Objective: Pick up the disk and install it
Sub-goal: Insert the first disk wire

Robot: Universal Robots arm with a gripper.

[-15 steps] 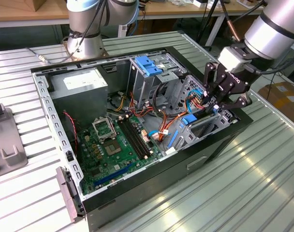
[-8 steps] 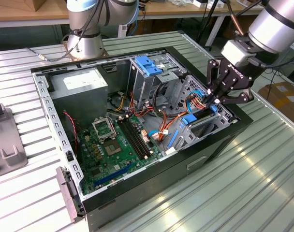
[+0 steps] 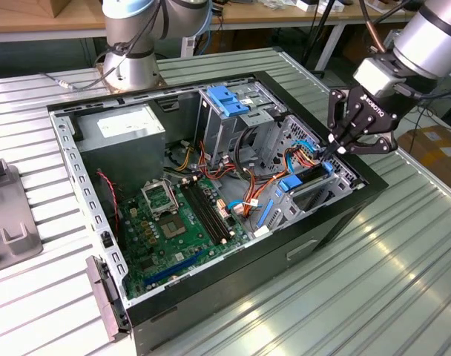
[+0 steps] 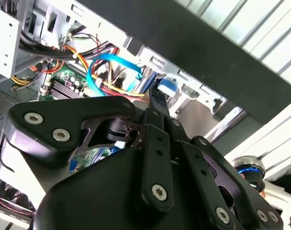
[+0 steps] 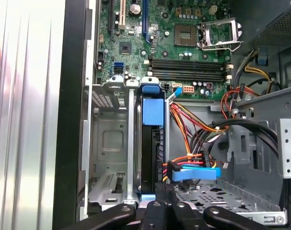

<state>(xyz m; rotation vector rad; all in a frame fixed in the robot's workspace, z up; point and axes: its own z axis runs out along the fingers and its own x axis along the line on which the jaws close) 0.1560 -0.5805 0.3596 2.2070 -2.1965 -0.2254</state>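
Black gripper [image 5: 160,203] fingers, together, press the disk [image 5: 152,143], seated upright in its bay [image 5: 109,143] at frame centre; installation looks nearly finished.

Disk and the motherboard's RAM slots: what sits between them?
In the first wrist view, only the drive cage's metal edge separates the disk from the RAM slots.

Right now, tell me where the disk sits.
The disk stands on edge in the drive cage at the case's front corner, below the gripper on the exterior view's right; the first wrist view shows orange and blue cables beside it.
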